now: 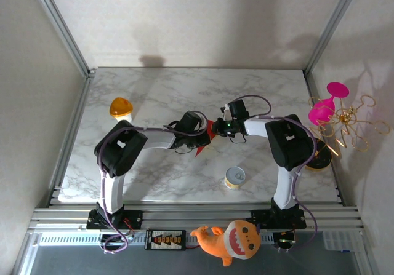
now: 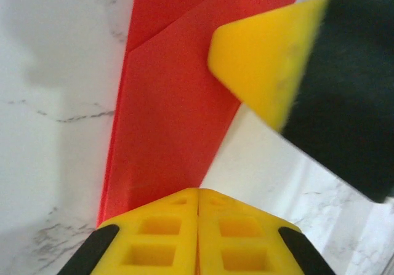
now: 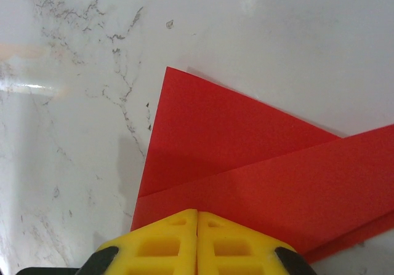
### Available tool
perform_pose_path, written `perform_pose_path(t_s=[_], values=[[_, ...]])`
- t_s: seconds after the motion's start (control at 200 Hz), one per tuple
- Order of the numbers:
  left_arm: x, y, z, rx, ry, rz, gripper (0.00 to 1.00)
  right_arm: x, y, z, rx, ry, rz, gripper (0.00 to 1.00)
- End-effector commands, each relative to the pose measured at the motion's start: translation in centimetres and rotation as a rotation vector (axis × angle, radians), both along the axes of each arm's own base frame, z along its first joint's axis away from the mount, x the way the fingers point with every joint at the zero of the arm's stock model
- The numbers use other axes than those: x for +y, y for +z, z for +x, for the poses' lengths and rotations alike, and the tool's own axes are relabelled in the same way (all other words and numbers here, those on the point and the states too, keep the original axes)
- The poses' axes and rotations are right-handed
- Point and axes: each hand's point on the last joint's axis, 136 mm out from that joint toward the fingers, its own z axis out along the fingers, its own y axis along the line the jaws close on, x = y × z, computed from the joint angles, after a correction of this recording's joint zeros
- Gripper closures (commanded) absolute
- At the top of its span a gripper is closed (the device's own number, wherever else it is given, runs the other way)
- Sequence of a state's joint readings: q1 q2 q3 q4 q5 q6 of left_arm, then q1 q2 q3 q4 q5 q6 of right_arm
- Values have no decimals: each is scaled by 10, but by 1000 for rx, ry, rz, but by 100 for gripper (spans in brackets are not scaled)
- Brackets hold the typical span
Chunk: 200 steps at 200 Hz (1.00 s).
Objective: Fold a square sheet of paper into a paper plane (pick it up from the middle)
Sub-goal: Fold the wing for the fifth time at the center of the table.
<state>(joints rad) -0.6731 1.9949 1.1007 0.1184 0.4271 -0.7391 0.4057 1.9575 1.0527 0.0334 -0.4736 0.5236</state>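
My two arms: white tubes, black joints, yellow tips.

My left arm [image 1: 120, 164] and right arm [image 1: 286, 158] share one build: slim white link tubes between bulky matte-black joint housings, each rising from a black base. A thin purplish cable [image 1: 104, 149] loops along the outside of each arm towards the wrist. My left end effector [image 2: 198, 192] has bright yellow moulded fingers with square recessed pockets and black rounded shoulders behind them. My right end effector [image 3: 197, 212] has the same yellow pockets and black corners. Seen from the side, one right finger [image 2: 265, 72] is a smooth yellow pad on a black backing.
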Motion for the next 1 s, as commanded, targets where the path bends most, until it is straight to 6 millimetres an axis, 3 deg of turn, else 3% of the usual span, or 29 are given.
perform_pose_path(t_s=[0.0,0.24,0.581,0.996], values=[[2,-13,-10,26,-39,54,95,-16,-37,-16,107,-27,-102,92],[27,-38,-36,69,-62,156,98,-21,-45,-15,129,-50,-133,92],[43,-36,-71,64,-132,228,99,-22,-49,-12,138,-59,-137,92],[61,-35,-92,69,-161,298,99,-22,-45,-11,129,-53,-140,92]])
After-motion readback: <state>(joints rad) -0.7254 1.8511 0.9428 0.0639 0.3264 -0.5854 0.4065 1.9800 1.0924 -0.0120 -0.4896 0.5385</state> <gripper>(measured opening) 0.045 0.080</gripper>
